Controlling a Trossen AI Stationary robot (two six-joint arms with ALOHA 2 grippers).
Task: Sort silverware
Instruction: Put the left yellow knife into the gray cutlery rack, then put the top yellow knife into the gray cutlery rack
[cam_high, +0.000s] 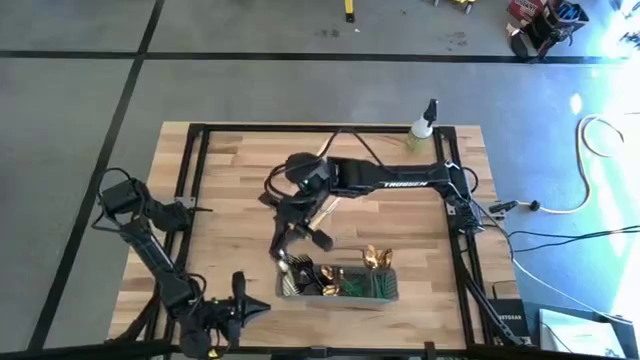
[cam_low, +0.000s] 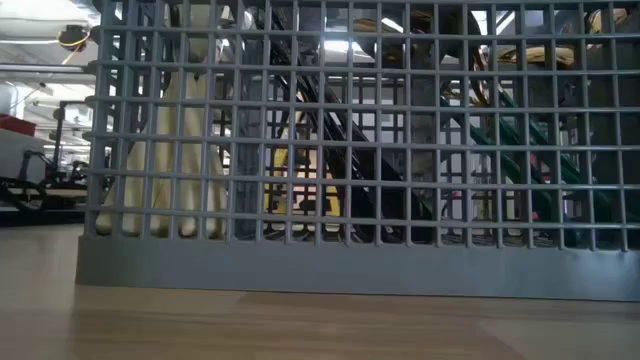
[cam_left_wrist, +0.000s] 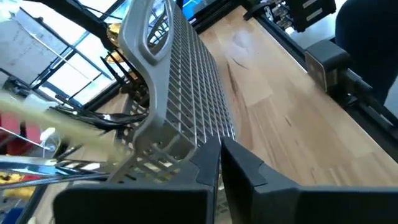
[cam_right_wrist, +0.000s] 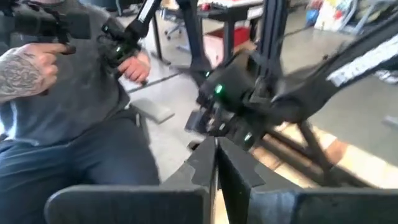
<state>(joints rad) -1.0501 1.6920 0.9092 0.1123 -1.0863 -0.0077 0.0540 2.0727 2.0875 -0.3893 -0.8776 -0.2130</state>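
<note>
White "TROSSEN" lettering on the right arm (cam_high: 400, 182).

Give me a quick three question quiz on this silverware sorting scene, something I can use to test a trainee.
1. True or false: the spray bottle stands inside the caddy.
2. Which gripper comes at the caddy's left end from the middle of the table? A, the left gripper. B, the right gripper.
3. Short answer: in the high view, where does the silverware show?

Key
1. False. It stands at the table's far edge, apart from the caddy.
2. B. The left gripper waits at the near edge, left of the caddy.
3. In the caddy, with gold pieces sticking out.
</note>
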